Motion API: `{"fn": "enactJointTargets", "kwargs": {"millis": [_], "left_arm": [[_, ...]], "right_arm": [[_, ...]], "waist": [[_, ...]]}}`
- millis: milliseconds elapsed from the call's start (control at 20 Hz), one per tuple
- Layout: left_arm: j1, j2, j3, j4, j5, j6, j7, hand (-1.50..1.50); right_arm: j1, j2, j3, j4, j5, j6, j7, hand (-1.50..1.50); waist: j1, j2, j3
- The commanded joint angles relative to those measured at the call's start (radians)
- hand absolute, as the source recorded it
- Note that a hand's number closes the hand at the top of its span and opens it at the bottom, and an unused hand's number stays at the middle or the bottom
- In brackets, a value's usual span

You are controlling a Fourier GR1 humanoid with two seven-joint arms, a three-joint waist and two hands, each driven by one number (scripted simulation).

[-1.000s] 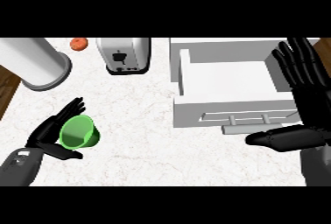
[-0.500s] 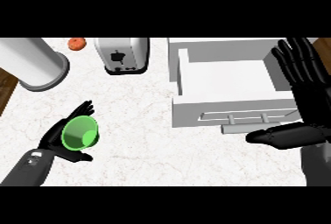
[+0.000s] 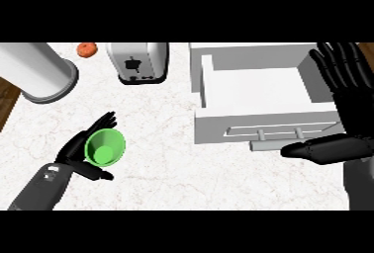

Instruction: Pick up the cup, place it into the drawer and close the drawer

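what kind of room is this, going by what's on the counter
Most likely a kitchen: a white marbled counter carries a silver two-slot toaster, a tall white cylindrical canister and an open white drawer, with a small green cup nearby.

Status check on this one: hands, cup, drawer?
Left hand open against green cup, over the counter. Right hand open, upright beside the open drawer. Nothing between cup and drawer.

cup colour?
Bright green; the cup shows best in the head view, against the left hand.
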Motion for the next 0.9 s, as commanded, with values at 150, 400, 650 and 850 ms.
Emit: {"fn": "enactJointTargets", "kwargs": {"millis": [150,400,650,850], "left_arm": [[0.016,-0.047,-0.023,0.012,0.024,-0.273,-0.134,1.50],[-0.005,-0.049,0.001,-0.068,0.029,-0.040,-0.248,1.50],[-0.026,-0.080,0.026,-0.063,0.058,-0.024,-0.300,1.50],[0.013,-0.122,0.223,-0.065,0.221,0.252,-0.251,1.50]], "right_arm": [[0.020,0.006,0.005,-0.001,0.009,-0.003,-0.007,-1.50],[0.009,-0.011,-0.016,0.031,0.013,0.002,-0.019,-1.50],[-0.011,-0.002,-0.011,0.015,0.001,-0.005,-0.005,-1.50],[0.020,-0.015,-0.045,0.021,-0.010,0.000,-0.021,-1.50]], "waist": [[-0.001,0.002,-0.003],[0.014,0.000,-0.001],[0.011,0.000,-0.001],[0.038,-0.007,0.002]]}}
